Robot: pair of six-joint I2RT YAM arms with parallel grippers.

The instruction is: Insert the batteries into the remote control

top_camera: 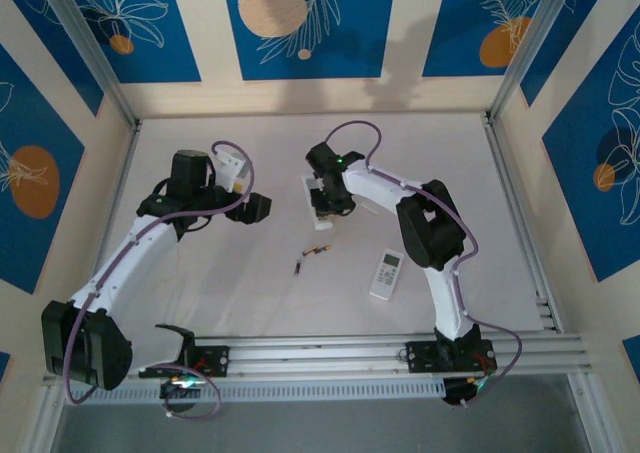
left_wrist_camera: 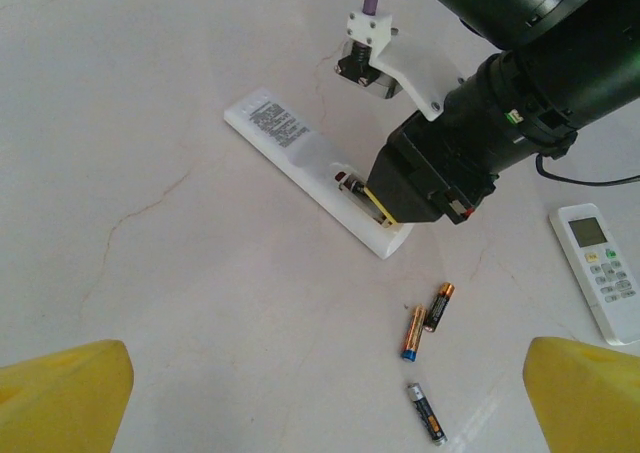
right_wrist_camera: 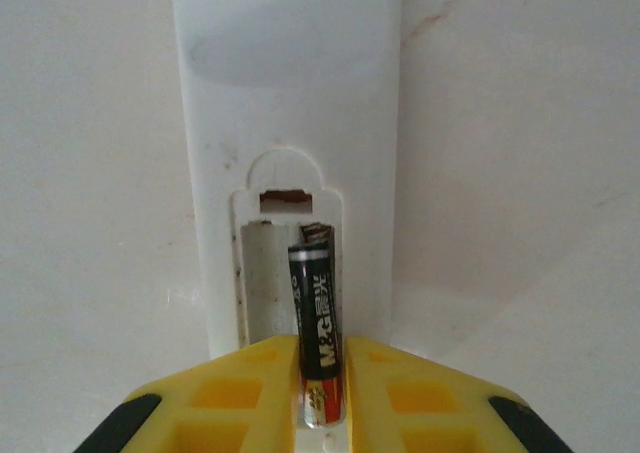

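Battery [right_wrist_camera: 318, 323], a small dark cylinder, looks stiff and light with a smooth, slippery jacket. It sits pinched at its rear half between the yellow fingers of the right gripper [right_wrist_camera: 321, 373]. Its front end is nosed into the right-hand slot of the open compartment [right_wrist_camera: 262, 273] in the white remote [right_wrist_camera: 290, 93], which lies back-up on the table [left_wrist_camera: 120, 173]. A grip across the round sides suits it, though too light a squeeze would likely let it pivot. Three loose batteries [left_wrist_camera: 414, 333] lie near the remote's end. The left gripper [left_wrist_camera: 325, 393] hovers above, jaws wide and empty.
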